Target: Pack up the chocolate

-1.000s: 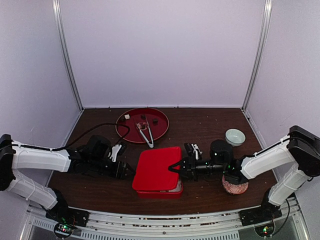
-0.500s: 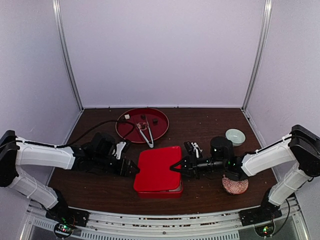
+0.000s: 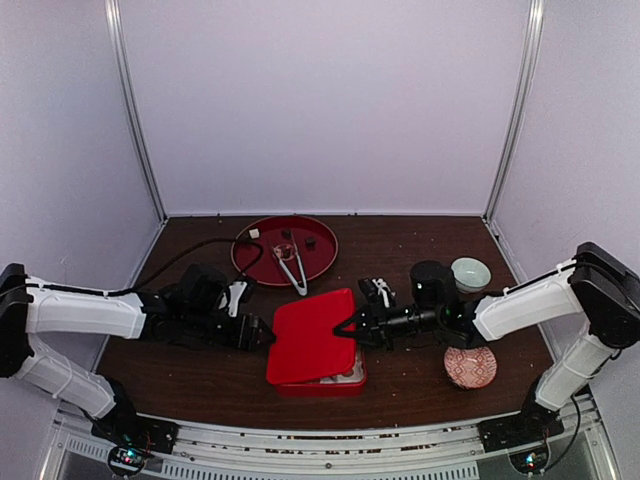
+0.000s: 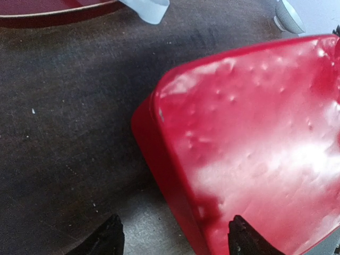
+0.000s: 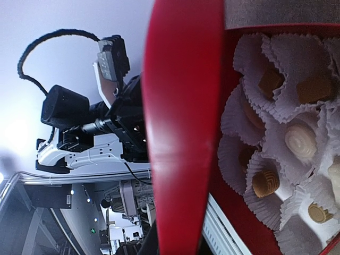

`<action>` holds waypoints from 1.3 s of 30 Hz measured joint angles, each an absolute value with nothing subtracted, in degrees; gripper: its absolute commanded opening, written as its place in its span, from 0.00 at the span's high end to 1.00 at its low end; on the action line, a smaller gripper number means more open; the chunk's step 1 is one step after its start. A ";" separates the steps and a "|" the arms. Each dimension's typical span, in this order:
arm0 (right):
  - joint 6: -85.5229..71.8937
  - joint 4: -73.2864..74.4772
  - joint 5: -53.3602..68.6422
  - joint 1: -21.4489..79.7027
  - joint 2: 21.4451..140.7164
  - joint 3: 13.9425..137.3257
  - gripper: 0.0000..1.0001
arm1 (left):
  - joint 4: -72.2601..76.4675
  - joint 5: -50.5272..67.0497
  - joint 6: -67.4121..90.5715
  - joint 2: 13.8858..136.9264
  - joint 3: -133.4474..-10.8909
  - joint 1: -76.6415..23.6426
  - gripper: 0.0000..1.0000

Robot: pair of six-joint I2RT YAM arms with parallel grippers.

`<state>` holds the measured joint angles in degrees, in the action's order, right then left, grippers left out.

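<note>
A red box [image 3: 320, 381] stands at mid-table under its red lid [image 3: 310, 336]. My right gripper [image 3: 350, 328] is shut on the lid's right edge and holds that edge raised, so the lid tilts. In the right wrist view the lid [image 5: 180, 127] is edge-on, and beneath it tan and cream chocolates [image 5: 300, 141] sit in white paper cups inside the box. My left gripper [image 3: 262, 335] is open at the box's left side; its fingertips [image 4: 109, 239] straddle the lid's left edge [image 4: 175, 175] without touching it. More chocolates [image 3: 310, 242] lie on the round red tray [image 3: 325, 255].
Metal tongs [image 3: 290, 268] lie on the tray's front. A pale green bowl [image 3: 470, 272] stands back right and a patterned bowl [image 3: 470, 367] front right, just in front of my right forearm. A black cable [image 3: 190, 258] runs across the left of the table.
My right gripper has turned slightly, uncovering the patterned bowl. The lid still tilts. My left gripper stayed beside the box.
</note>
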<state>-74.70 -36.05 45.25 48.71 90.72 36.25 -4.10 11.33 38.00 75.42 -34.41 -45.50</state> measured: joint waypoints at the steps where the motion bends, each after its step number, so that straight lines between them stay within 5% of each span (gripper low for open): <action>1: -74.67 -35.79 45.30 48.14 90.72 36.40 0.93 | -3.95 11.44 38.09 76.03 -34.41 -45.47 0.31; 16: -73.87 -34.85 48.64 44.58 91.46 36.49 0.85 | -1.76 14.39 38.15 81.43 -36.10 -45.47 0.39; 25: -67.11 -24.88 47.51 40.75 87.64 36.49 0.64 | -0.80 17.23 37.28 84.05 -38.00 -45.54 0.55; 39: -50.13 -1.89 35.99 39.11 79.72 37.34 0.35 | -0.82 18.92 36.62 87.22 -40.77 -46.46 0.60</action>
<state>-50.13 -1.89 35.99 39.11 79.72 37.34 -0.82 18.92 36.62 87.22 -40.77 -46.46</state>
